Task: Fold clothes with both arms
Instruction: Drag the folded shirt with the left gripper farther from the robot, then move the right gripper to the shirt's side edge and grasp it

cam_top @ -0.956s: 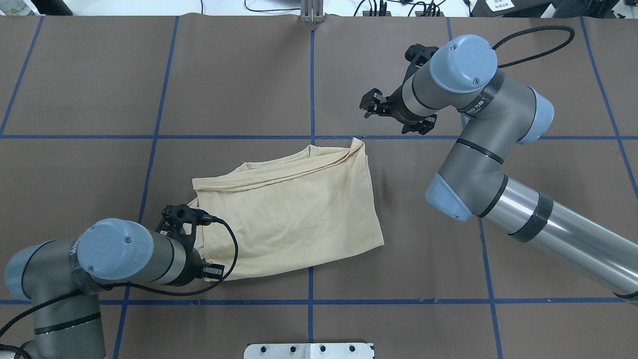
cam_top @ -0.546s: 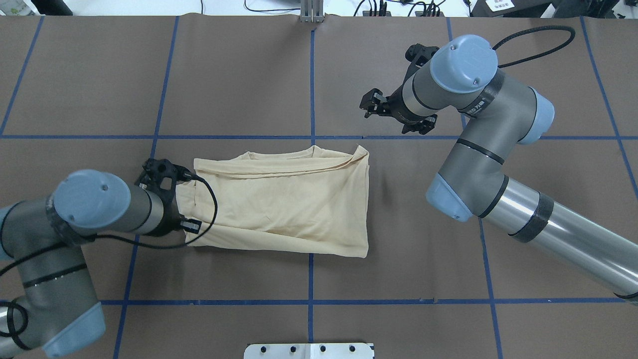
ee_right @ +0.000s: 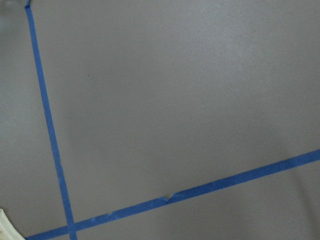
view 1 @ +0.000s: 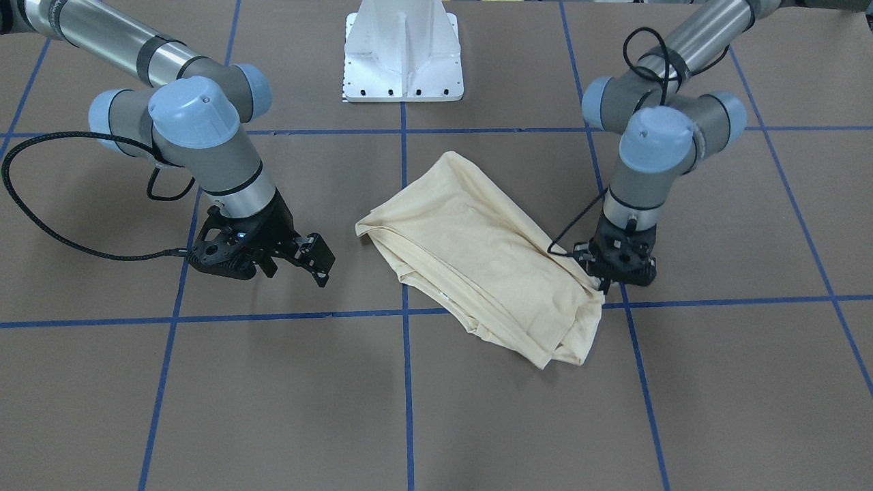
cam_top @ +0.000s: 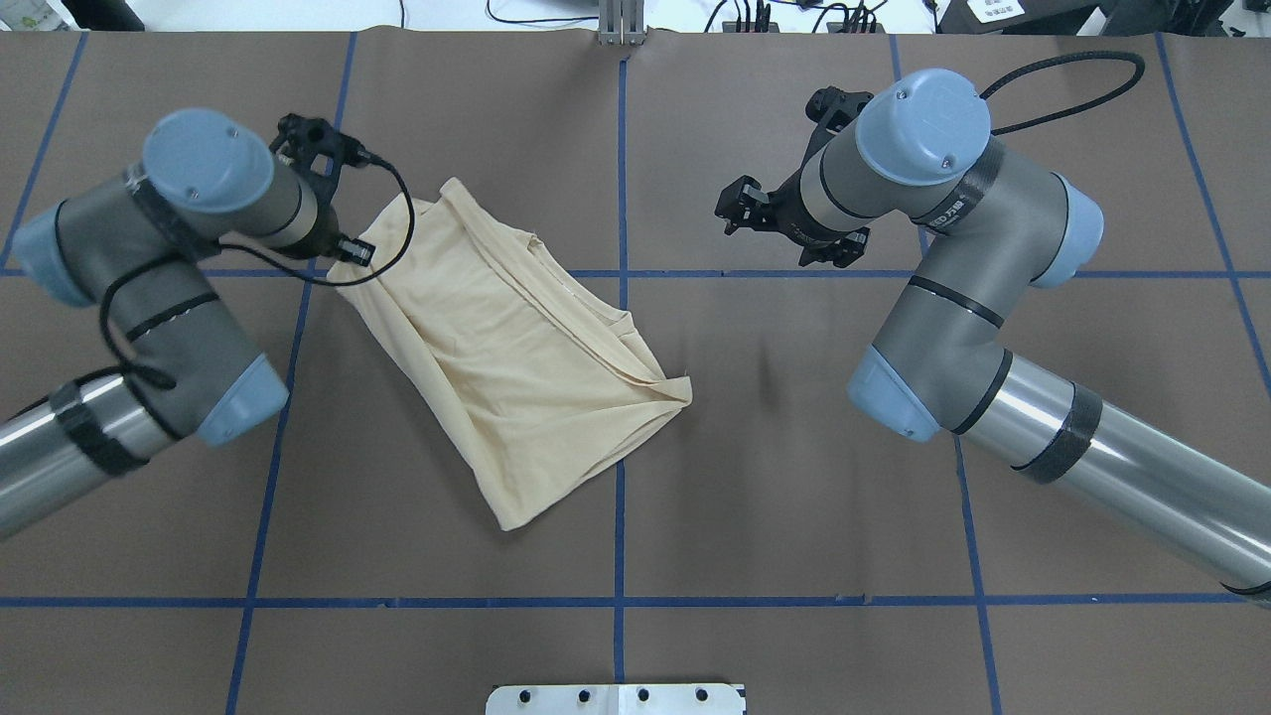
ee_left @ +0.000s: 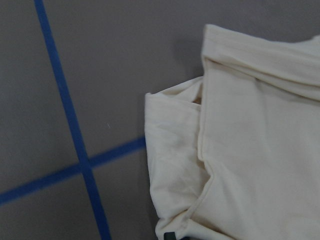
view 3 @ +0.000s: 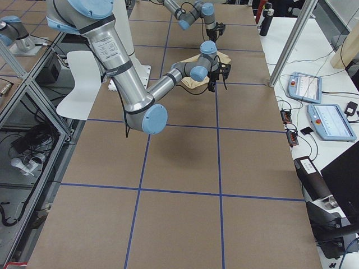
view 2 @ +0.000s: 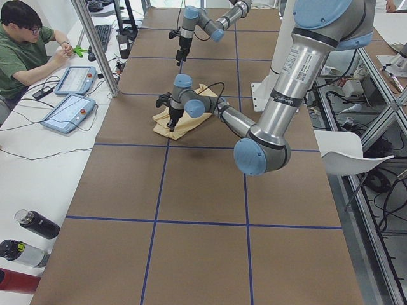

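The pale cream shirt [cam_top: 516, 367] lies folded and slanted left of the table's middle; no print shows. It also shows in the front view [view 1: 477, 259] and the left wrist view [ee_left: 250, 150]. My left gripper [cam_top: 343, 263] is low at the shirt's far left corner, shut on its edge; the front view [view 1: 603, 285] shows cloth running into it. My right gripper [cam_top: 733, 211] is open and empty, hanging above bare table right of the centre line, well clear of the shirt. It also shows in the front view [view 1: 319, 262].
The brown table cover [cam_top: 794, 477] carries a grid of blue tape lines [cam_top: 621, 149]. The white base pedestal [view 1: 402, 48] stands at the robot's edge. An operator [view 2: 25, 51] sits beside control tablets [view 2: 67, 111]; bottles [view 2: 35, 222] lie along that side bench.
My left arm has swung from the near left to the far left, dragging the shirt's corner with it. The shirt has turned and shifted left. The right arm has stayed still.
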{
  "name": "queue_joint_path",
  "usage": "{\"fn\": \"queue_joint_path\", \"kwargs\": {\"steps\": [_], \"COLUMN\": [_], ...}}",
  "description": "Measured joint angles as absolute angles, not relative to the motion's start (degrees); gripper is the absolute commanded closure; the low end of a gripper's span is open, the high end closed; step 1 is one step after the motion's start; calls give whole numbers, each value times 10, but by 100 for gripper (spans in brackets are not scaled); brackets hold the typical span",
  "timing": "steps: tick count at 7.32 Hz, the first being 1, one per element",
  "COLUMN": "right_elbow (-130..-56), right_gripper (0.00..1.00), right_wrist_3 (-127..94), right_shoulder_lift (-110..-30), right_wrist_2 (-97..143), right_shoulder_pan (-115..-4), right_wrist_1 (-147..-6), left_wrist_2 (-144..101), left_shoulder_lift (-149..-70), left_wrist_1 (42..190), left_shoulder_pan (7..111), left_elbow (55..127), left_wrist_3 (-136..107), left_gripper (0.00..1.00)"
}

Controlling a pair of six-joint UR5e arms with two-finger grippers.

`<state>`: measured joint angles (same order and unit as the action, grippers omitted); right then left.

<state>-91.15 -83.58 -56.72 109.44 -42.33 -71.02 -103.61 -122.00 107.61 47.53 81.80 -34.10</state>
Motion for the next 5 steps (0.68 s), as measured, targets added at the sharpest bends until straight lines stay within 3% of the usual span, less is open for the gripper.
{"fn": "queue_joint_path", "kwargs": {"steps": [1,2,3,5], "right_elbow": [-911,-911,-911,-907], "right_gripper": [0,0,0,0], "right_wrist_3": [-836,-836,-836,-837], "right_shoulder_lift": [-567,-567,-567,-561], "right_wrist_2": [1095,1095,1095,1095], "right_shoulder_pan": [-423,-423,-423,-421], "right_wrist_1": [-710,-710,-710,-710], "left_wrist_2": [-1036,-1036,-1037,-1056], "left_shoulder_lift": [-1293,-1338,-1352,-1322], "left_wrist_1": [1115,1166,1202,1263], "left_shoulder_pan": [502,518,534,569], "left_elbow": [711,634,599,605], "left_wrist_3": [-318,-298,-263,-183], "left_gripper": [100,1,0,0]}}
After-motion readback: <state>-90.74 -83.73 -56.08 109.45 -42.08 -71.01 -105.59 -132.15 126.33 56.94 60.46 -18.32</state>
